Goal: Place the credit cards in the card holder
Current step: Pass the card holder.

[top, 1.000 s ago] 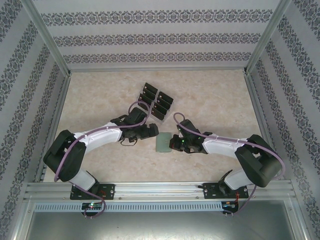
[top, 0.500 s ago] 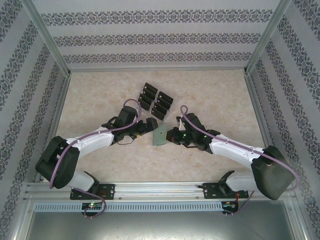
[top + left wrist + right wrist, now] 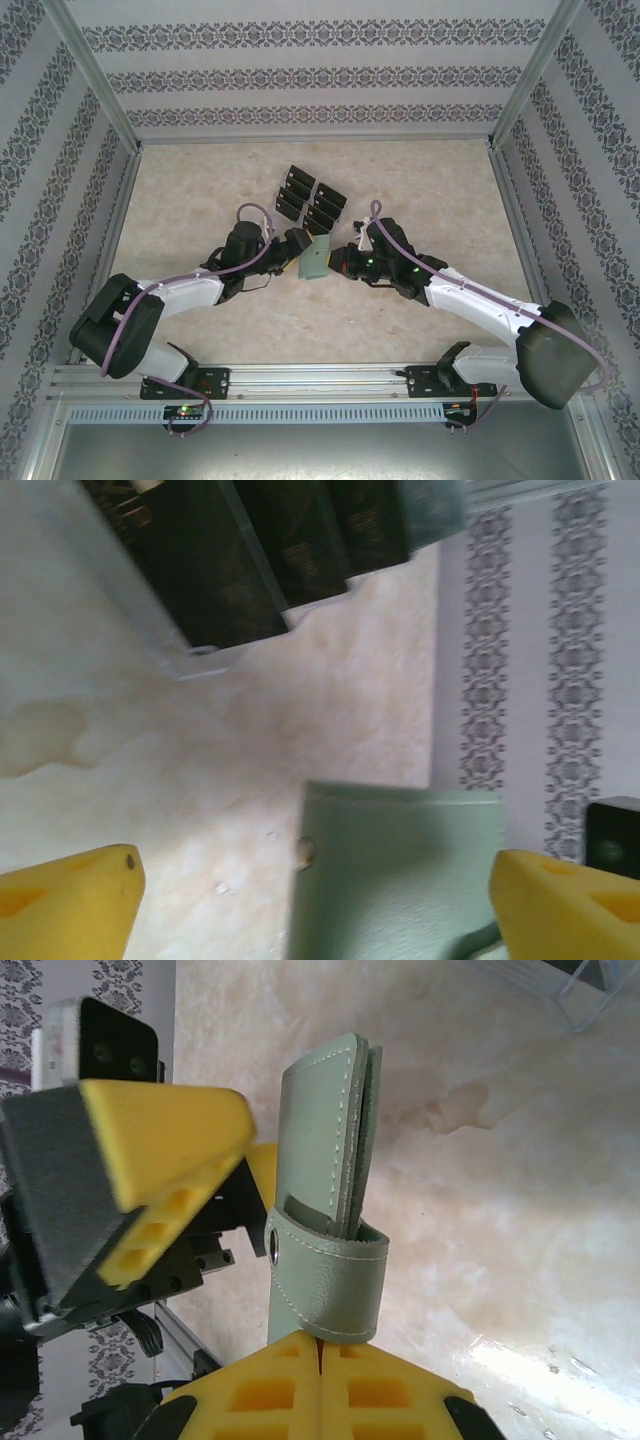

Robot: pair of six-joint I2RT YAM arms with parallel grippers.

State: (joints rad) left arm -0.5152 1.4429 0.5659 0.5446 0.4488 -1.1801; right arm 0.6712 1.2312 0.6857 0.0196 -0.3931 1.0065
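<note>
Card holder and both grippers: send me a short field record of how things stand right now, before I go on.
card holder: closed, tab wrapped round it, held up on edge
right gripper: shut on the card holder at its tab end
left gripper: open, one finger on each side of the card holder; contact unclear
credit cards: black, standing in the clear rack, beyond the grippers
task stage: card holder not yet opened, no card picked

credit cards (image 3: 235, 570) blurred and cropped at top edge, card holder (image 3: 400, 880) cut off below
</note>
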